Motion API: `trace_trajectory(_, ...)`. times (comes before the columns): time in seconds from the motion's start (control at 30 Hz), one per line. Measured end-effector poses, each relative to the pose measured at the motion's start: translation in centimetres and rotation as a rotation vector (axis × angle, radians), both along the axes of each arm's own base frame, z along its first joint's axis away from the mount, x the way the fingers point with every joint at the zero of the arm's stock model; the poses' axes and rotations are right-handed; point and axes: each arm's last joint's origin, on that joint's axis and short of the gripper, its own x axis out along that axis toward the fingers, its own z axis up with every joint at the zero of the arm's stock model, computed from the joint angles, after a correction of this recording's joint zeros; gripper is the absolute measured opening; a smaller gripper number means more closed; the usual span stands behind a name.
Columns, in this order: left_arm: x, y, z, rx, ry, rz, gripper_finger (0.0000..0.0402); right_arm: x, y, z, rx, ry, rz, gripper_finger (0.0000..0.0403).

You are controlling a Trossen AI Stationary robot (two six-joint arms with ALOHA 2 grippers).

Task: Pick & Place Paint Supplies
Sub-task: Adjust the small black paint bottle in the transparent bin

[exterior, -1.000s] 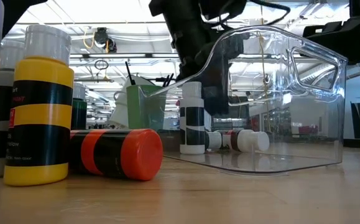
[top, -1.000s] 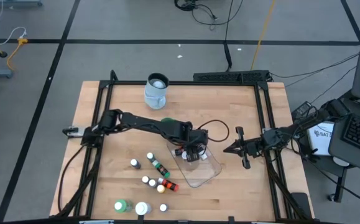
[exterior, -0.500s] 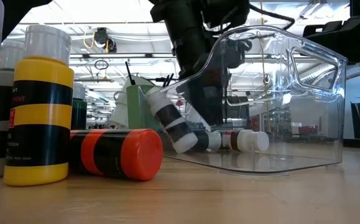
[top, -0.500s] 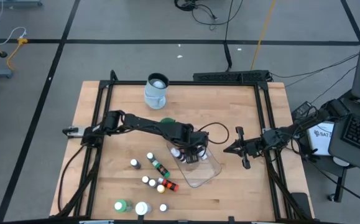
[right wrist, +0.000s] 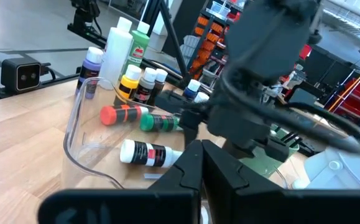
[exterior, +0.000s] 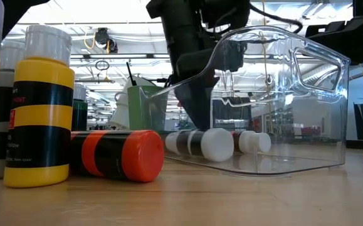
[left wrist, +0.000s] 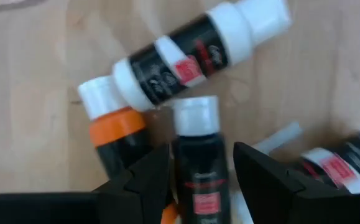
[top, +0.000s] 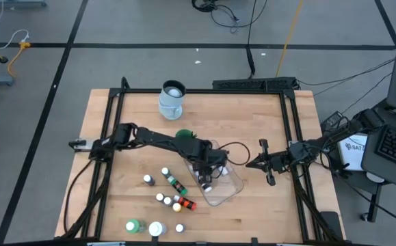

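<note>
My left gripper [top: 206, 176] reaches down into the clear tub [top: 233, 188] and is part open around a black paint bottle with a white cap [left wrist: 195, 115]. On the tub floor around it lie a white bottle with a black label [left wrist: 186, 56], an orange one [left wrist: 108, 121] and another [left wrist: 341, 168]. In the low view the white bottle [exterior: 197, 143] lies on its side. More paint bottles [top: 170, 198] stand and lie on the table left of the tub. My right gripper [top: 249, 164] waits shut and level, right of the tub. My left gripper has the black bottle's body [left wrist: 180, 165] between its two open fingers [left wrist: 145, 183], just below the cap. The fingers come steeply from above and lie across the bottle, which sits level. Whether it rests on the tub floor or on the orange bottle under it, I cannot tell.
A pale jug [top: 172, 98] stands at the far side. A large green bottle [top: 133, 225] and a white jar [top: 156, 229] stand at the near edge. A yellow bottle [exterior: 40, 119] and an orange one on its side [exterior: 115, 155] sit close to the low camera.
My left gripper has sunk a little deeper into the tub and shifted toward the table's near edge, rolling slightly. The white bottle with the black label, which stood upright in the tub, has tipped over and now lies on its side.
</note>
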Motion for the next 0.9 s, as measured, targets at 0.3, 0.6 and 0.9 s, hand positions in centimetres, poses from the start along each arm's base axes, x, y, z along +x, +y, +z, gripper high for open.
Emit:
trace_trajectory(0.3,0.3,-0.7,-0.1,0.106,-0.047,-0.011,0.0184,0.0,0.0,0.0,-0.004,-0.002,0.000,0.0001)
trace_trajectory(0.6,1.0,-0.3,-3.4,0.142,0.020,-0.008,0.0184,0.0,0.0,0.0,-0.004,0.001,0.000,0.0001)
trace_trajectory(0.9,0.9,-0.2,-3.8,0.104,0.032,0.036,0.0184,0.0,0.0,0.0,0.005,0.004,-0.001,0.0000)
